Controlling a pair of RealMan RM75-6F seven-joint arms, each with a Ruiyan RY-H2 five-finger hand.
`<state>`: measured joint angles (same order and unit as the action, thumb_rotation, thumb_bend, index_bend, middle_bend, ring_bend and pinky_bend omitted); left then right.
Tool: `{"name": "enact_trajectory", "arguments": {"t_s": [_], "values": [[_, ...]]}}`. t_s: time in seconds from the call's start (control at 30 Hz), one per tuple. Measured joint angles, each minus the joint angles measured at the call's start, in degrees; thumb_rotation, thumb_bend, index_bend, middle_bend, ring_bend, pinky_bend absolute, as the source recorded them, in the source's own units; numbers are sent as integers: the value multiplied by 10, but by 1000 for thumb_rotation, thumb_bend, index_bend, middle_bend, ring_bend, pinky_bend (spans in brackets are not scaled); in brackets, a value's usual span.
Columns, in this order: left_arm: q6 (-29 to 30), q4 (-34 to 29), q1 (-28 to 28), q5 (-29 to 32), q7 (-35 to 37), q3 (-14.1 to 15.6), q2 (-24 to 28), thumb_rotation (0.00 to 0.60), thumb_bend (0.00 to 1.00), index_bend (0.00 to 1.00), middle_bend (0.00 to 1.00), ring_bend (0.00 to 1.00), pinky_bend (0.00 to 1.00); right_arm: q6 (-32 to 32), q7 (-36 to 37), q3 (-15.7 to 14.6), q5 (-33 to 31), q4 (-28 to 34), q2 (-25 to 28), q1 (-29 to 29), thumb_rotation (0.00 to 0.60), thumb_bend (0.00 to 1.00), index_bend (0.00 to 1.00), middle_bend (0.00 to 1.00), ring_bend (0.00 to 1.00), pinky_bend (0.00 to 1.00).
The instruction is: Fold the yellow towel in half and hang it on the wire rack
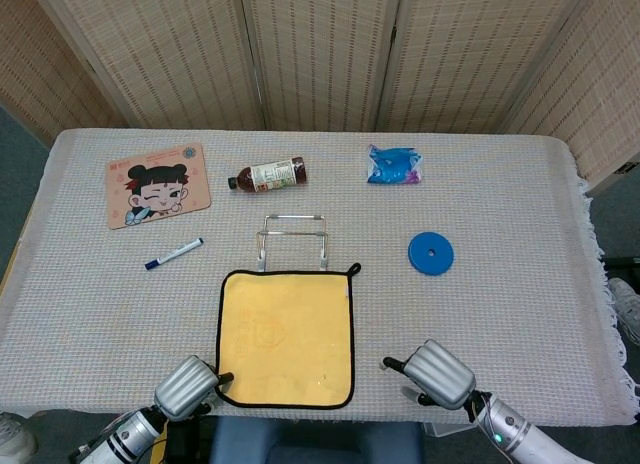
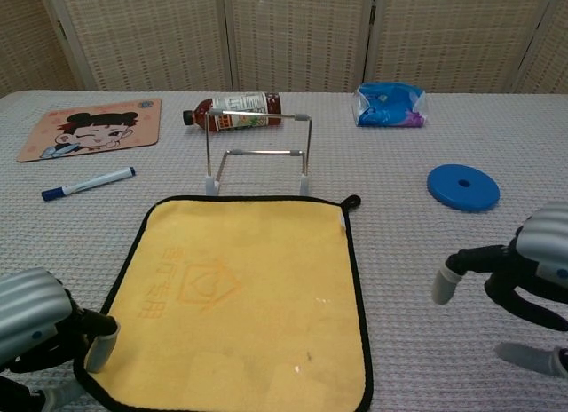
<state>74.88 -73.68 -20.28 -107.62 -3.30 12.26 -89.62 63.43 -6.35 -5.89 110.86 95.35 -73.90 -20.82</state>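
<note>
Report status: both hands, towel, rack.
Left hand at the yellow towel near-left corner, grip unclear. Right hand open, right of towel, not touching. Towel flat, unfolded, before the wire rack. Rack bare, nothing in the way.

Between the two silver, black-fingered hands, left hand [image 2: 40, 328] and right hand [image 2: 524, 279], lies a yellow towel [image 2: 244, 292] edged in black. Beyond the right hand sit a blue disc [image 2: 462, 186] and a blue packet [image 2: 390, 105]. Beyond the left hand lie a peach cartoon-face mat [image 2: 89, 128] and a white, blue-capped marker [image 2: 87, 183].

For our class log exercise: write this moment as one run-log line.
towel: flat, unfolded | rack: bare | left hand: at near-left corner | right hand: open, right of towel
</note>
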Motion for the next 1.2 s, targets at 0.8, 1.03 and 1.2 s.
{"name": "enact_trajectory", "arguments": {"t_s": [0.8,1.03,1.2], "values": [[12,6,4,5,6,2,-4,600,488,640,989,848,981,-77,-73,-8,-19,-100,-168,-70,600,285,474,890,951,1000],[18,10,7,5,10,4,-3,600,487,642,989,848,981,-70,-73,-11,-24,-123,-193,-79,600,285,478,890,951,1000],[20,10,9,5,10,6,-1,600,487,643,989,848,981,-65,-75,-15,-27,-135,-207,-84,600,287,498,890,951,1000]]}}
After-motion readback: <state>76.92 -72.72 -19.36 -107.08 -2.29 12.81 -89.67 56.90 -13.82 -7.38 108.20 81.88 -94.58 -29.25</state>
